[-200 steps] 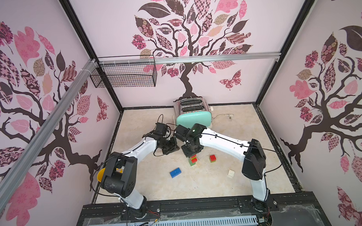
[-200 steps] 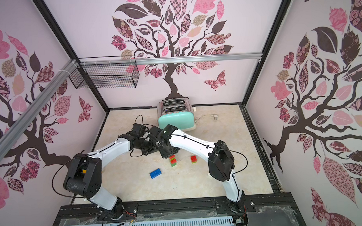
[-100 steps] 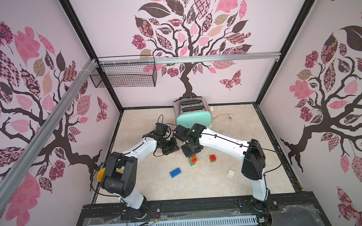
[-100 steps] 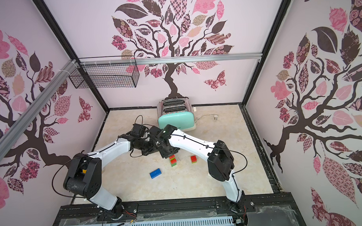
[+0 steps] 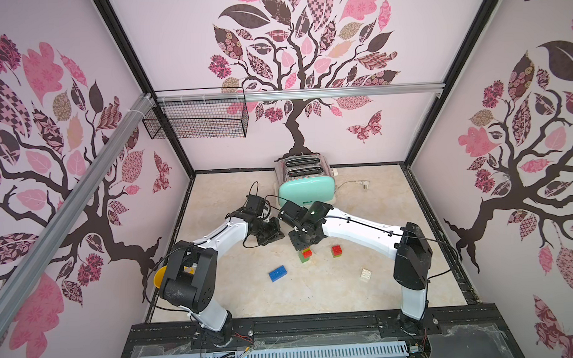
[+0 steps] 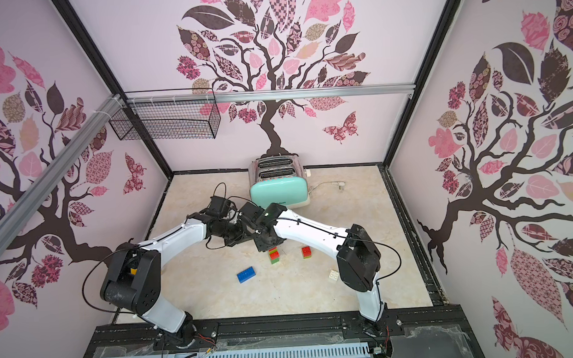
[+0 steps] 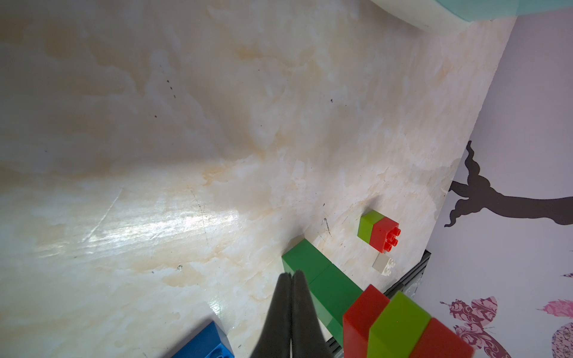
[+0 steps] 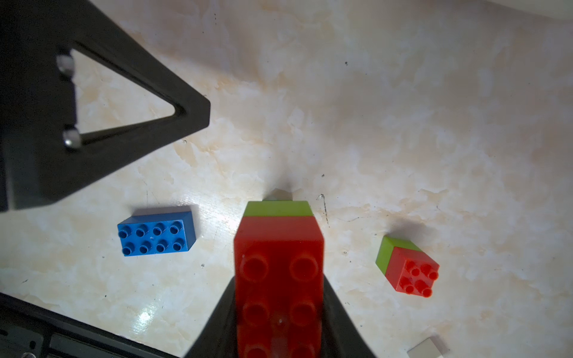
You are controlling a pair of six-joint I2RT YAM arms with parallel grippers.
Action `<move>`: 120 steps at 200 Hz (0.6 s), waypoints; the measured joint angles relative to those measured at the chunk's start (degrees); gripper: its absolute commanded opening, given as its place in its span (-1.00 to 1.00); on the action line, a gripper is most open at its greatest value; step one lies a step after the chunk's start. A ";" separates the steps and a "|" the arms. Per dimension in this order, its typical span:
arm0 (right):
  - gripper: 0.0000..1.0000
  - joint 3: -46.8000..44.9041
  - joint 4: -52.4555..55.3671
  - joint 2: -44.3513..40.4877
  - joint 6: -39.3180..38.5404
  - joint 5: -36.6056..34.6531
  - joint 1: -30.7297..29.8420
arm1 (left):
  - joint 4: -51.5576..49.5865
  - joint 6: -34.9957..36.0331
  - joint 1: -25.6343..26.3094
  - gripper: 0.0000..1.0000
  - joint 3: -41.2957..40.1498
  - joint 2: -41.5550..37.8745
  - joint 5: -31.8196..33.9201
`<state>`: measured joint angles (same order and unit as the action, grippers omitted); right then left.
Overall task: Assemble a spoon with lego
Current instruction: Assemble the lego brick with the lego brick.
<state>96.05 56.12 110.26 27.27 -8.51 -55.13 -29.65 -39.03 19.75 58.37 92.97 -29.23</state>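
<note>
My right jaws (image 8: pixel 279 313) pinch the part-built spoon (image 8: pixel 278 248) — a stack of glossy plastic bricks, two dark green, then red, lime, red — standing on the marble-patterned desk (image 5: pixel 315 290). My left jaws (image 7: pixel 291 313) are pressed together, empty, just beside its green base. The oblong blue studded brick (image 5: pixel 278 273), the small red-on-lime pair (image 5: pixel 336 251) and the square white brick (image 5: pixel 365 274) lie loose nearby; the mint-green toaster (image 5: pixel 307 192) stands behind. I judge the handle joined — next comes widening the head, likely with the blue brick, pressed squarely onto studs. Only my right arm has visibly moved since a second ago, slightly.
</note>
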 measured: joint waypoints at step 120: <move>0.47 7.34 6.82 5.38 -0.22 -0.63 0.02 | -0.02 0.02 0.00 -1.00 0.00 0.00 0.00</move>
<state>103.39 62.94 115.63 27.05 -9.15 -55.11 -29.67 -39.00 19.75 58.37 92.97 -29.23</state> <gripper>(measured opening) 0.678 0.043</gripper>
